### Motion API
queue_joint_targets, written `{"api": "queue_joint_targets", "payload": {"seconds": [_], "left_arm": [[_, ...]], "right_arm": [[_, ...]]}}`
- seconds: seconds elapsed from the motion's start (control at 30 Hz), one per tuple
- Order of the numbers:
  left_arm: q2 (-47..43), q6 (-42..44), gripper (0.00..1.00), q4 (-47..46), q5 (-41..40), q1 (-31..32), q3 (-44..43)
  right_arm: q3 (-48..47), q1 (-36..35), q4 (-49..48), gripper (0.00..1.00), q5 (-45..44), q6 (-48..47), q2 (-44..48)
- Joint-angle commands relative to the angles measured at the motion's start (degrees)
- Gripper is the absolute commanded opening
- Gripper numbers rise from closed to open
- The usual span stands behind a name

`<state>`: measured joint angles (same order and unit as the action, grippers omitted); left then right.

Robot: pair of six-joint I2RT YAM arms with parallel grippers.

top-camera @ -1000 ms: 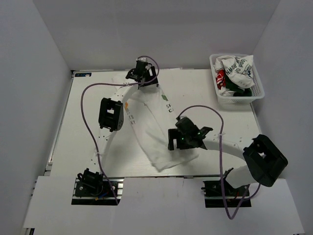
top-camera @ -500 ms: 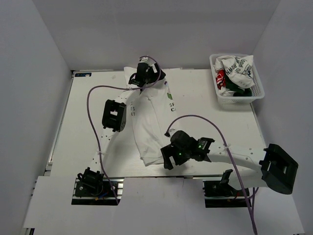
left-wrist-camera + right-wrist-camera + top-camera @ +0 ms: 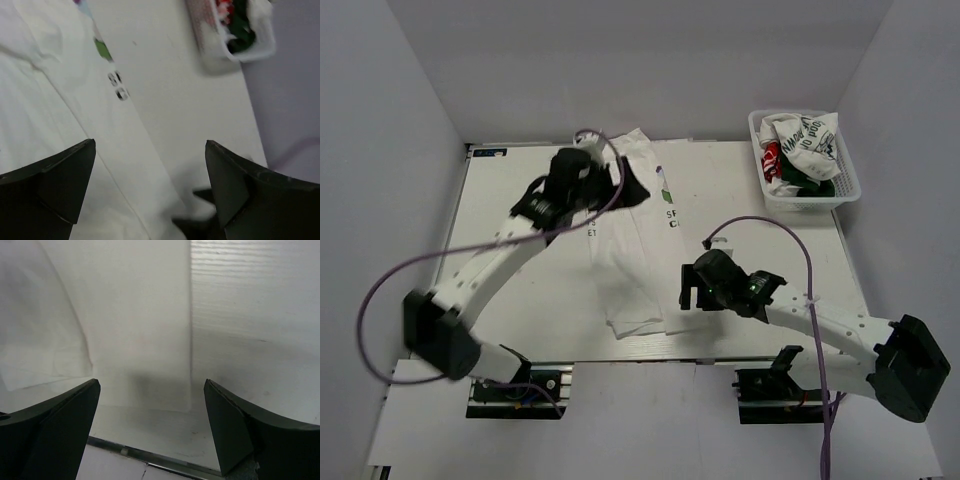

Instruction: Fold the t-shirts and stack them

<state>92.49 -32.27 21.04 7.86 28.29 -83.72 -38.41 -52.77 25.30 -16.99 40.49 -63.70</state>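
From above, the t-shirt [image 3: 632, 250] lies as a long folded strip on the tabletop [image 3: 510, 300], straighter than a second ago; both pincers have let go, the left pincer [image 3: 623, 187] near its collar end, the right pincer [image 3: 690, 292] beside its hem; crumpled shirts [image 3: 800, 140] wait in the basket [image 3: 810, 205]. Left wrist: fingers spread, empty, over printed cloth. Right wrist: likewise released above the hem; a crosswise fold probably follows.

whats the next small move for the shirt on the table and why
Probably lower the right tool onto the near end of the t-shirt and close on it. The shirt lies on the table as a long narrow strip, not yet folded crosswise. Both tools are open and empty; the right one sits just beside that end, the left tool by the far end.
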Motion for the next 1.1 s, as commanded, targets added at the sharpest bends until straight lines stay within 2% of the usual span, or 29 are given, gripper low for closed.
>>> {"api": "queue_joint_targets", "payload": {"seconds": [0.0, 0.03, 0.13, 0.23, 0.3, 0.47, 0.57, 0.73, 0.77, 0.83, 0.87, 0.93, 0.97, 1.0, 1.03, 1.07], "left_arm": [[-12.9, -5.9, 1.00, 6.6, 0.7, 4.2, 18.3], [-18.1, -9.0, 1.00, 7.8, 1.5, 5.1, 25.2], [-23.3, -13.0, 1.00, 12.4, 3.3, 9.1, 35.3], [-25.3, -18.1, 1.00, 9.8, 8.1, 13.3, 44.0], [-23.4, -19.4, 1.00, 9.4, 9.6, 15.6, 46.4], [-17.6, -19.9, 0.97, 13.2, 4.5, 20.8, 47.8], [-14.1, -19.4, 0.95, 9.8, 4.0, 22.4, 47.8], [-9.5, -18.8, 0.76, 7.3, 1.0, 22.9, 46.5], [-8.9, -18.8, 0.67, 7.3, -0.2, 22.9, 46.5], [-7.3, -18.3, 0.59, 7.3, -3.2, 22.9, 45.2], [-6.8, -18.3, 0.45, 8.6, -5.1, 22.9, 43.7], [-5.7, -18.3, 0.27, 10.2, -6.3, 22.9, 42.3], [-5.0, -18.3, 0.05, 10.2, -7.1, 22.9, 42.3], [-4.9, -18.3, 0.00, 10.7, -7.1, 22.9, 41.8], [-4.9, -17.7, 0.00, 10.7, -6.5, 22.9, 41.8], [-4.9, -17.7, 0.00, 11.6, -5.4, 22.9, 41.8]], "right_arm": [[1.9, 3.3, 1.7, 0.90, 4.1, 2.3, 0.9], [2.0, 4.3, 1.6, 0.90, 5.4, 1.4, 0.7], [2.1, 5.3, 1.6, 0.90, 10.8, -2.3, 0.7], [2.2, 6.7, 2.4, 0.90, 15.1, -4.4, -0.4], [3.3, 7.3, 2.3, 0.90, 18.2, -4.9, -0.9], [6.2, 8.6, -0.9, 0.90, 23.1, -5.6, -2.0], [7.0, 9.1, -1.7, 0.90, 23.1, -5.5, -2.3], [8.2, 9.6, -3.8, 0.89, 22.0, -5.4, -3.8], [8.4, 9.8, -4.2, 0.89, 21.9, -5.4, -4.7], [8.7, 10.1, -5.5, 0.88, 21.5, -5.6, -6.0], [8.8, 10.1, -5.8, 0.86, 21.1, -5.3, -6.9], [8.3, 10.3, -6.1, 0.71, 21.0, -5.7, -8.3], [8.1, 10.2, -6.3, 0.61, 20.8, -5.5, -8.6], [8.1, 10.3, -6.3, 0.49, 20.7, -5.6, -8.9], [8.1, 10.2, -6.4, 0.20, 20.8, -5.8, -8.8], [8.1, 10.1, -6.0, 0.06, 20.9, -5.9, -8.5]]}}
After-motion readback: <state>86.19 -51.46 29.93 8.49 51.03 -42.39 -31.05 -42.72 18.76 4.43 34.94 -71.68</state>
